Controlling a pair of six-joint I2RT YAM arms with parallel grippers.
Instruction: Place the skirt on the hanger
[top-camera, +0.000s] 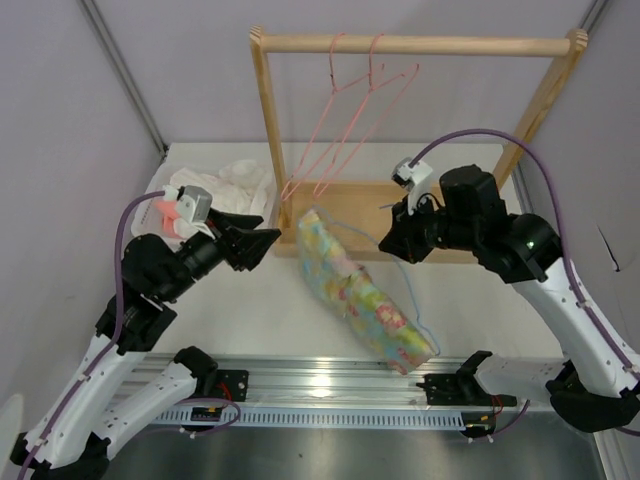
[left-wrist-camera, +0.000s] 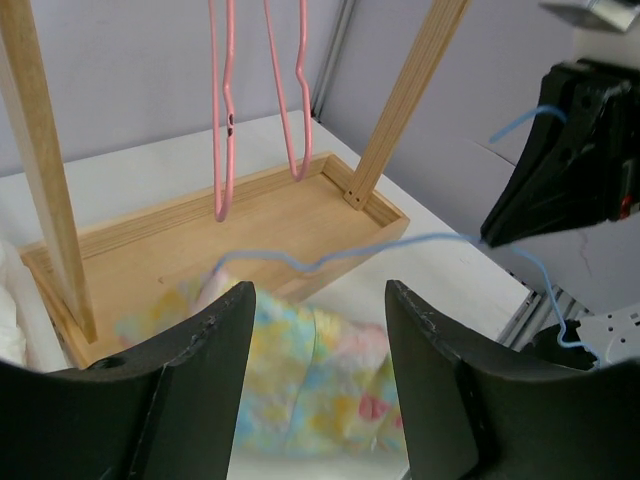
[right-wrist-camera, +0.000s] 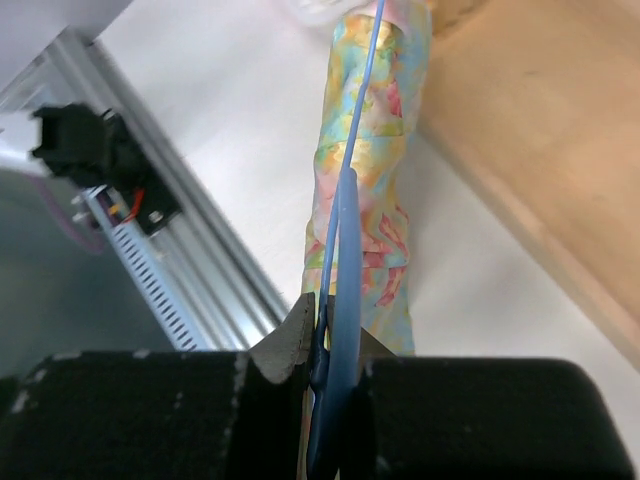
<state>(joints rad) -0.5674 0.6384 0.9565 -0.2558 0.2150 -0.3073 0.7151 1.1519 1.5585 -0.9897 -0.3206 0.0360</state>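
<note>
Blue wire of the hanger (right-wrist-camera: 345, 250) is pinched edge-on in the right hand (right-wrist-camera: 335, 350), in front of the wooden rack (top-camera: 268, 130). The skirt (top-camera: 360, 295) hangs in the air from that wire, above the table (top-camera: 250, 300). The left hand (left-wrist-camera: 320, 380) is spread and empty, just by the skirt's rack-side end. The risk, as I judge it: the thin wire could twist in the pinch, or the loose cloth could slide off, since nothing grips the skirt itself.
</note>
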